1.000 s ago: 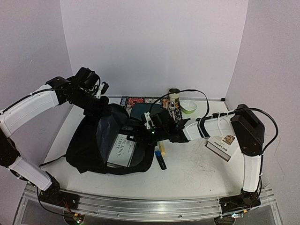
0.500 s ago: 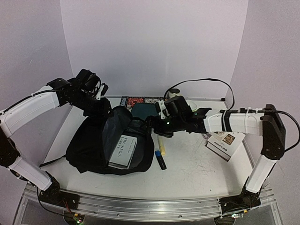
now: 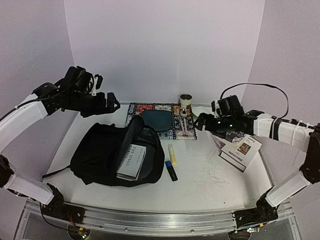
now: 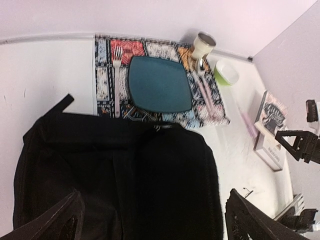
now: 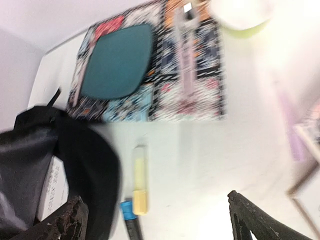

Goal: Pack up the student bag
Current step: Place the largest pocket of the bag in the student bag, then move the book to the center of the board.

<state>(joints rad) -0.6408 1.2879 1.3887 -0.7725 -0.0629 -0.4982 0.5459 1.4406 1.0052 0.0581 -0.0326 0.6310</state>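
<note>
- My left pincer (image 3: 111, 100) and right pincer (image 3: 201, 121) hang spread, empty.
- The student bag (image 3: 97, 155) lies open at the left of the surface (image 3: 215, 185). I judge its unsupported flap (image 3: 131, 134) may fall shut, covering the book inside.

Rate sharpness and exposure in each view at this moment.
Top external: sharp and evenly lit, the title on the book inside the student bag partly legible. Left wrist: slightly soft, yet the teal plate and fork read clearly. Right wrist: smeared by motion blur, the green bowl washed out by glare.
</note>
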